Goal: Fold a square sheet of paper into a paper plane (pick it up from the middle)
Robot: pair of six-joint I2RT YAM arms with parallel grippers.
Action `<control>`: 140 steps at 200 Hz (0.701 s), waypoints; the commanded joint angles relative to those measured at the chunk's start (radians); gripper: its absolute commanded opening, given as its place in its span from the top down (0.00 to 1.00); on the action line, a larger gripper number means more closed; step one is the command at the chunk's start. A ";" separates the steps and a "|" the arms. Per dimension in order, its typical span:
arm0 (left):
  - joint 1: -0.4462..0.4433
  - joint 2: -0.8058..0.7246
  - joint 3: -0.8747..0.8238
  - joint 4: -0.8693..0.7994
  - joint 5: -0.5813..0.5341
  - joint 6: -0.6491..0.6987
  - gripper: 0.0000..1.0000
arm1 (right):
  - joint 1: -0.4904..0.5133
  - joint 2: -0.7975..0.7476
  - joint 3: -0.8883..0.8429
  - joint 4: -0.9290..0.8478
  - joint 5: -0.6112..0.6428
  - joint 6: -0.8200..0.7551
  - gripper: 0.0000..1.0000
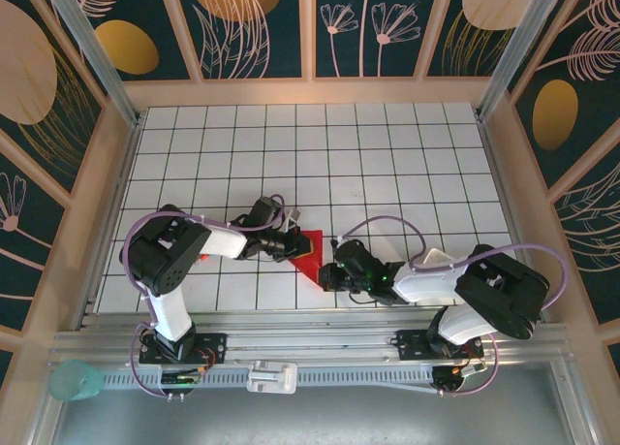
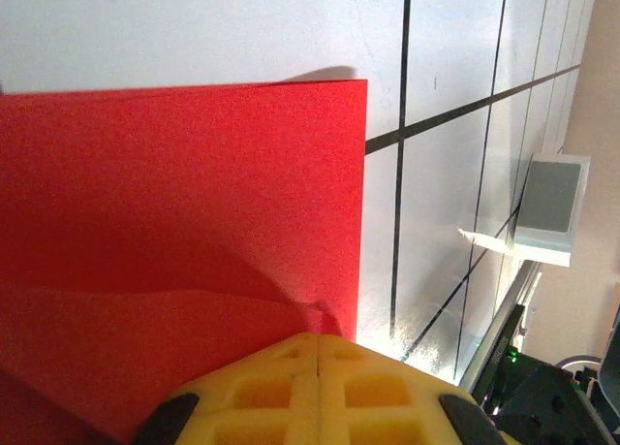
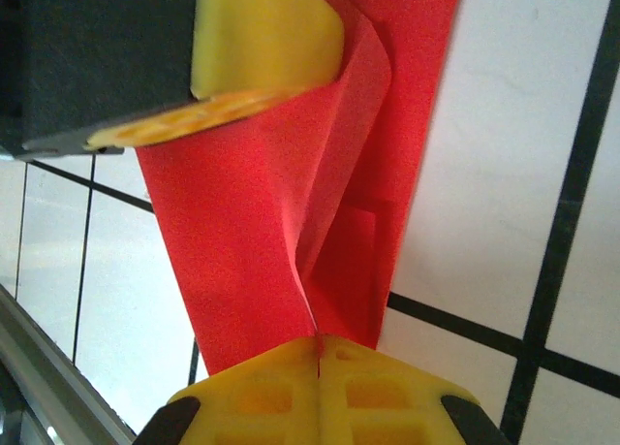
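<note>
From above, we see the red sheet of paper (image 1: 310,258) as a small creased shape on the white gridded table (image 1: 387,154), toward 6 o'clock of the table's middle, between the two arms. The left gripper (image 1: 294,243) meets it from the paper's 10 o'clock. The right gripper (image 1: 327,273) meets it from about 4 o'clock. Both sit right at the paper's edges, but at this range we cannot make out how their fingers stand.

At the left wrist, we look down past the left gripper (image 2: 320,340), which comes in from 6 o'clock. Its two yellow fingers are pressed together with only a thin seam between them. The paper (image 2: 194,193) covers the table from the centre out to 9 o'clock, with a straight edge at 12 o'clock and another at 3 o'clock. A raised flap of it climbs to the fingertips, and a small nub of red sits right at the seam, so we read it as pinched there. A small white and grey block (image 2: 550,205) stands at 3 o'clock, past the grid lines.

At the right wrist, the right gripper (image 3: 320,346) also enters from 6 o'clock, its fingers closed tight. A crease in the paper (image 3: 252,232) runs straight down into their seam, so the paper is nipped between them. The sheet rises folded toward 12 o'clock, where a yellow finger (image 3: 266,47) of the left gripper rests against it at about 11 o'clock, the paper curling around its edge.
</note>
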State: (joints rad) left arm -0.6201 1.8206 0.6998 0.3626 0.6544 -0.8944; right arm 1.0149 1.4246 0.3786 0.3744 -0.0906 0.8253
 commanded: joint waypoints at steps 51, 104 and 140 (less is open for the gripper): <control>0.008 -0.001 -0.005 0.034 0.015 0.004 0.88 | 0.022 -0.002 -0.031 0.035 0.048 -0.014 0.93; 0.007 -0.068 -0.008 0.103 0.070 -0.065 0.80 | 0.023 0.042 0.019 -0.042 0.068 0.016 0.93; 0.007 -0.158 -0.011 0.066 0.071 -0.063 0.75 | 0.022 0.040 0.029 -0.063 0.074 0.025 0.94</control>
State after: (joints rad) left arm -0.6197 1.7374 0.6975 0.4149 0.7002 -0.9508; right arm 1.0298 1.4525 0.3882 0.3763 -0.0513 0.8303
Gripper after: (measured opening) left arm 0.238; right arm 0.066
